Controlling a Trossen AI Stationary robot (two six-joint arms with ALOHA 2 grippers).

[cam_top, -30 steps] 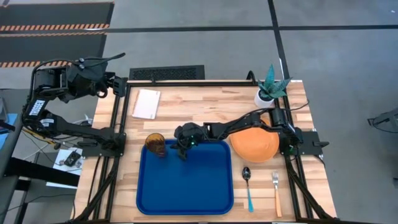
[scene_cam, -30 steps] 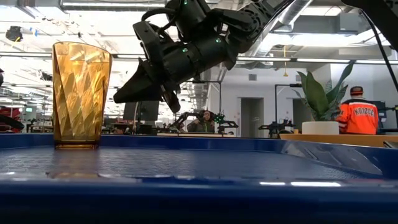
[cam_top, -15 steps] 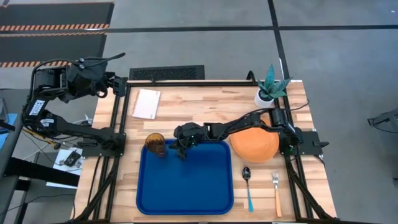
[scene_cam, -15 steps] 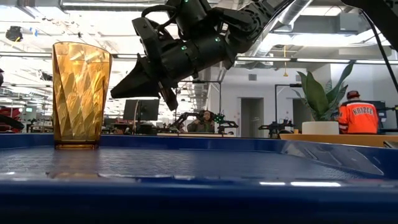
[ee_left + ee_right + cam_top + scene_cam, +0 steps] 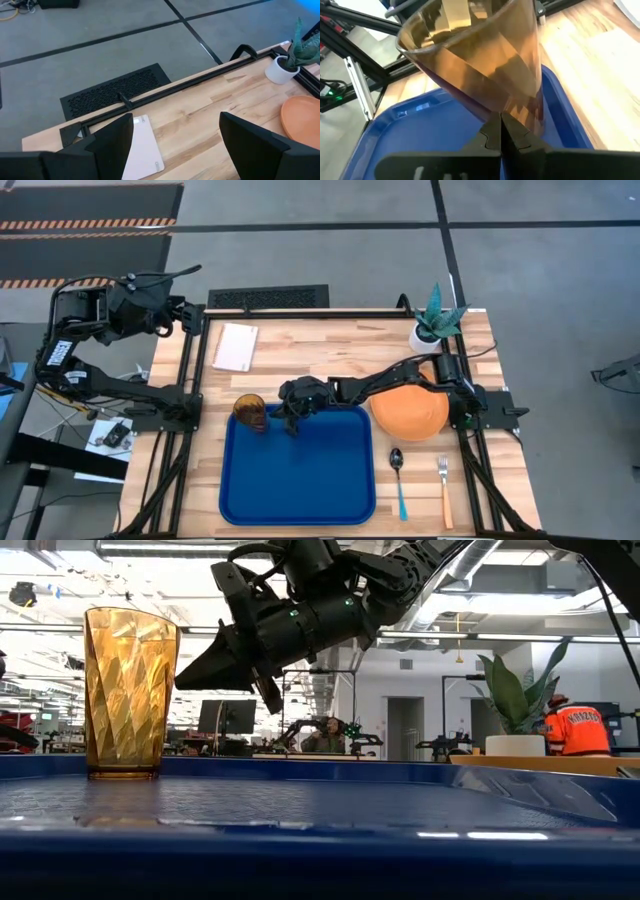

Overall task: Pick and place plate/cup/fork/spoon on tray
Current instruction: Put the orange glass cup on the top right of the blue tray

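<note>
High view first: the cup stands upright in the tray's far left corner, and the right gripper hangs just beside it, over the tray's far rim; the right arm reaches all the way across from its base on the other side of the table; the left gripper is parked well off beyond the table's far left corner, fingers spread wide with nothing between them.

From table height the right gripper sits raised, level with the cup's upper half, its tips pointing at the cup with clear air between; through its own wrist camera the two fingers look pressed together, tip to tip, clenched on nothing, and the cup fills the picture straight ahead.

So the cup looks already placed, and I'd say that step is done; the plate, spoon and fork all lie off the tray on the bare wood on its right.

What matters for the coming move is direction; everything left to fetch lies back toward the right arm's own base, the opposite way from where the gripper now points; the plate is nearest, partly under that arm's forearm; spoon and fork lie side by side, handles running toward the near edge. The right arm is far closer to all three; the cup stands close enough that a careless swing could tip it.
</note>
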